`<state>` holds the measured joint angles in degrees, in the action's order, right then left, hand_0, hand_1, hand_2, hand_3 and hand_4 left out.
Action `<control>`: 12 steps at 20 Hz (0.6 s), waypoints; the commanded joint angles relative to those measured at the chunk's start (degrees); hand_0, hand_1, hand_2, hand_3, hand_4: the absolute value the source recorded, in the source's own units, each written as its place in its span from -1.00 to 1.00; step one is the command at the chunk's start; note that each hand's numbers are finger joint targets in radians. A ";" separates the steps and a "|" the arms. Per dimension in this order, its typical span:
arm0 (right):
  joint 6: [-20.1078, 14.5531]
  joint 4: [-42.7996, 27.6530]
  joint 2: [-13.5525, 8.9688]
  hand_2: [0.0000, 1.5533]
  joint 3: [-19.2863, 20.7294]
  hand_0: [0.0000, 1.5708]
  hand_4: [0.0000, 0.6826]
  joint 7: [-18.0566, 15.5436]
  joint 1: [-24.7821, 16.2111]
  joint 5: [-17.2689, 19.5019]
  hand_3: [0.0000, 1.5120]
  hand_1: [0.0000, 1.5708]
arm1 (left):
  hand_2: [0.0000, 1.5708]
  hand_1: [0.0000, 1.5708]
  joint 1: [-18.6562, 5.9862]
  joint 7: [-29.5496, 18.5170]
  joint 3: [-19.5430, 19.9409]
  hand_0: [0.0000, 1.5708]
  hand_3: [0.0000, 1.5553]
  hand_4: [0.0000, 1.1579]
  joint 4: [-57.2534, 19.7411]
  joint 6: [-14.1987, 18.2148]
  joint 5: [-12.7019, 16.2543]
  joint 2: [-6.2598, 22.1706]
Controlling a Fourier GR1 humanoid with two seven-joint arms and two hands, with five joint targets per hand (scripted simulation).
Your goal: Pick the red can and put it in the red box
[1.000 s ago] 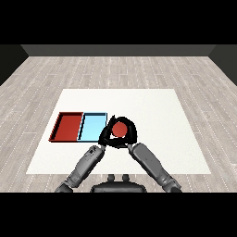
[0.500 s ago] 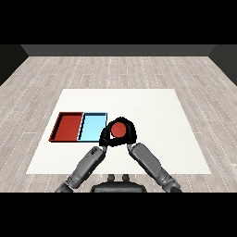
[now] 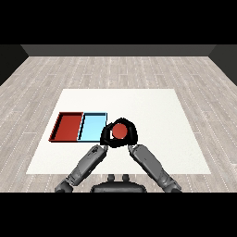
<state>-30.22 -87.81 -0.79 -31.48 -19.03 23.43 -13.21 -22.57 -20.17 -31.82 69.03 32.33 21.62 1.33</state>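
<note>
Red can (image 3: 120,131) sits wrapped in the right hand (image 3: 129,136), fingers curled round it. Just left of that hand lies the light blue tray (image 3: 92,127), then the red tray (image 3: 67,127), nothing showing in either. Left hand (image 3: 106,137) is partly hidden; its fingers can't be made out.

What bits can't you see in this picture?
- Red can, head view: only its top shows; the right hand curls around its sides.
- Left hand, head view: dark against the right hand, so its fingers are unclear.
- Light blue tray: its near right corner is behind the hands.
</note>
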 commanded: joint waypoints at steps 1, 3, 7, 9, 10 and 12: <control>0.42 5.09 0.75 0.86 -0.42 0.91 0.89 -4.02 2.21 -3.90 0.84 0.91 | 0.99 1.00 0.57 -1.85 -3.17 1.00 0.90 0.96 2.49 4.94 0.88 -1.27; 0.98 2.14 0.75 0.85 0.16 0.90 0.74 -0.67 1.49 -3.91 0.83 0.90 | 1.00 1.00 1.13 -5.35 1.64 1.00 0.92 0.97 1.03 -0.22 -0.20 -1.26; -0.40 2.83 0.65 -1.00 -0.20 -1.00 -1.00 4.15 1.75 0.59 -1.00 -1.00 | 1.00 1.00 0.38 -8.19 1.14 1.00 0.95 0.98 1.10 0.37 1.69 -1.27; -0.19 2.64 0.78 -1.00 -0.04 -1.00 -1.00 5.42 1.60 2.08 -1.00 -1.00 | 1.00 1.00 0.50 -8.28 1.09 1.00 0.95 0.98 1.15 0.32 1.66 -1.29; -0.13 2.60 0.78 -1.00 -0.03 -1.00 -1.00 5.94 1.55 2.68 -1.00 -1.00 | 1.00 1.00 0.52 -8.31 1.07 1.00 0.95 0.98 1.15 0.32 1.67 -1.29; -1.57 7.27 0.78 -1.00 -0.62 -1.00 -1.00 4.54 5.71 0.81 -1.00 -1.00 | 1.00 1.00 -2.34 -5.28 0.71 1.00 0.95 0.98 1.34 2.79 1.13 -1.30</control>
<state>-30.66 -84.69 -0.13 -31.67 -14.97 26.00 -12.16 -22.10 -27.26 -30.96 68.37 33.79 23.21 0.76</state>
